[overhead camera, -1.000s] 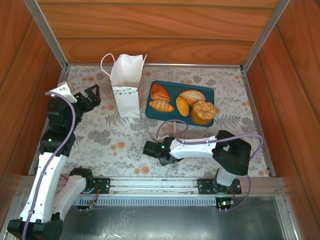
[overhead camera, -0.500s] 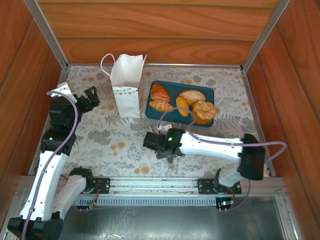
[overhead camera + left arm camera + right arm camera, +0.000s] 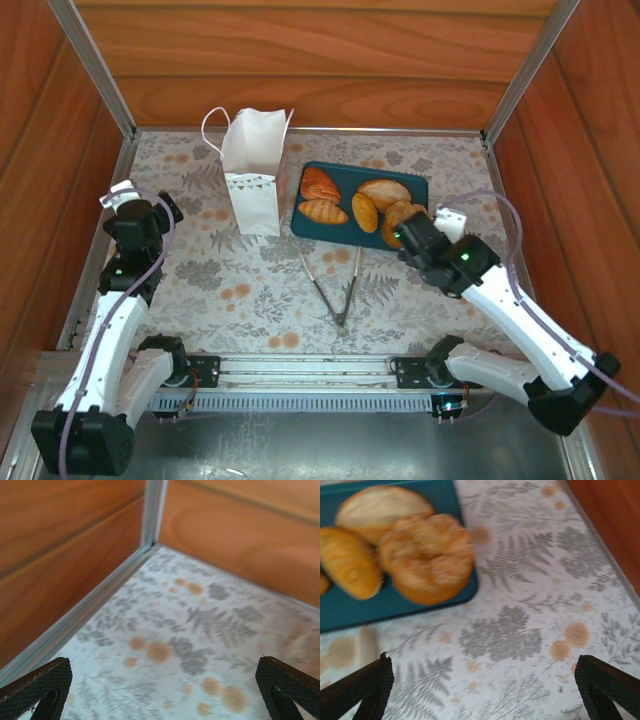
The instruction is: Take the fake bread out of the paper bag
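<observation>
While the left fingers (image 3: 37,690) stand wide apart and empty above the fern-printed bench (image 3: 240,285) near its far left corner, the small white paper bag with loop handles (image 3: 252,185) stands upright further right. Just beside it, the teal rectangular tray (image 3: 345,175) carries the golden-brown fake bread (image 3: 365,210), five pieces outside the bag. Slim dark tongs with light-coloured tips (image 3: 335,285) lie on the bench in front of the tray. The right fingers (image 3: 605,687) are spread apart, holding nothing, by the tray's near right corner.
</observation>
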### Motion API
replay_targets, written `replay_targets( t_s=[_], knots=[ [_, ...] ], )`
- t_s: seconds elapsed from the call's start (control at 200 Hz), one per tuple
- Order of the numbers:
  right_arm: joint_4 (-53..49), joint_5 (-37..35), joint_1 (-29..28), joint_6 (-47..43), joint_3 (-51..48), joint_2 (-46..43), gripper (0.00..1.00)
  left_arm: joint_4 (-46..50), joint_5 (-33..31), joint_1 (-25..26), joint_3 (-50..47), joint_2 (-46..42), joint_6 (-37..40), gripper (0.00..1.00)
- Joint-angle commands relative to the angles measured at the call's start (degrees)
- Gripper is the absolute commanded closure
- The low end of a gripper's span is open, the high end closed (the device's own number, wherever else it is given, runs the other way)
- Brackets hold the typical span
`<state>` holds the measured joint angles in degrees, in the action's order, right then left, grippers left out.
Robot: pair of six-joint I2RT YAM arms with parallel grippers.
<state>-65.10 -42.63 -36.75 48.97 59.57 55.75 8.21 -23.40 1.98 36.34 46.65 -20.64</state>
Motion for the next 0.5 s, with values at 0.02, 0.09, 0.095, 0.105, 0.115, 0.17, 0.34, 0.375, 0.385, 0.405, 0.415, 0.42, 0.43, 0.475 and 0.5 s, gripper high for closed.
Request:
replay_targets(
  t_s=[0.02, 0.09, 0.095, 0.105, 0.115, 0.17, 0.34, 0.375, 0.385, 0.405, 0.415, 0.42, 0.43, 0.475, 0.5],
  knots=[
    [10.17, 5.13, 13.54, -7.82, -4.46, -2.47, 0.00, -10.00, -4.54, -2.49, -4.14, 2.52, 1.17, 0.00],
    [12.81, 7.15, 20.39, -9.13, -6.12, -0.96, 0.00, -12.80, -4.33, -2.94, -5.49, 4.98, 2.16, 0.00],
    [13.07, 7.27, 20.75, -9.23, -6.30, -0.84, 0.00, -12.97, -4.31, -2.94, -5.53, 5.14, 2.17, 0.00],
    [13.49, 7.31, 21.59, -9.39, -6.57, -0.51, 0.00, -13.35, -4.20, -3.05, -5.63, 5.52, 2.29, 0.00],
    [13.92, 7.41, 22.35, -9.59, -6.81, -0.15, 0.00, -13.62, -4.00, -3.06, -5.79, 5.90, 2.41, 0.00],
    [16.77, 7.64, 26.34, -10.23, -8.58, 1.63, 0.00, -16.00, -2.93, -3.18, -6.77, 7.93, 3.46, 0.00],
    [37.62, 7.08, 30.79, -16.67, -18.97, 3.56, 0.00, -27.91, 0.85, -3.16, -11.37, 14.10, 9.54, 0.00],
    [42.45, 7.00, 30.94, -18.21, -21.31, 3.36, 0.00, -31.64, 1.80, -3.13, -12.68, 15.17, 11.42, 0.00],
    [43.62, 7.03, 30.95, -18.45, -21.88, 3.33, 0.00, -32.55, 2.00, -3.12, -13.06, 15.47, 11.92, 0.00],
    [45.95, 6.93, 31.14, -18.89, -22.81, 3.36, 0.00, -34.34, 2.27, -3.17, -13.65, 16.07, 12.62, 0.00],
    [46.98, 6.86, 31.20, -19.13, -23.20, 3.37, 0.00, -35.29, 2.36, -3.20, -14.01, 16.44, 12.95, 0.00],
    [47.38, 6.81, 31.21, -19.24, -23.46, 3.39, 0.00, -35.59, 2.46, -3.20, -14.14, 16.62, 13.06, 0.00],
    [48.39, 6.74, 31.28, -19.43, -23.78, 3.40, 0.00, -36.21, 2.59, -3.14, -14.35, 16.91, 13.39, 0.00],
    [51.83, 5.95, 31.47, -20.70, -24.90, 3.91, 0.00, -38.67, 3.62, -3.13, -15.00, 18.26, 14.72, 0.00],
    [53.79, 5.46, 31.49, -21.53, -25.51, 4.20, 0.00, -39.92, 4.27, -3.12, -15.24, 19.21, 15.40, 0.00]
  ],
)
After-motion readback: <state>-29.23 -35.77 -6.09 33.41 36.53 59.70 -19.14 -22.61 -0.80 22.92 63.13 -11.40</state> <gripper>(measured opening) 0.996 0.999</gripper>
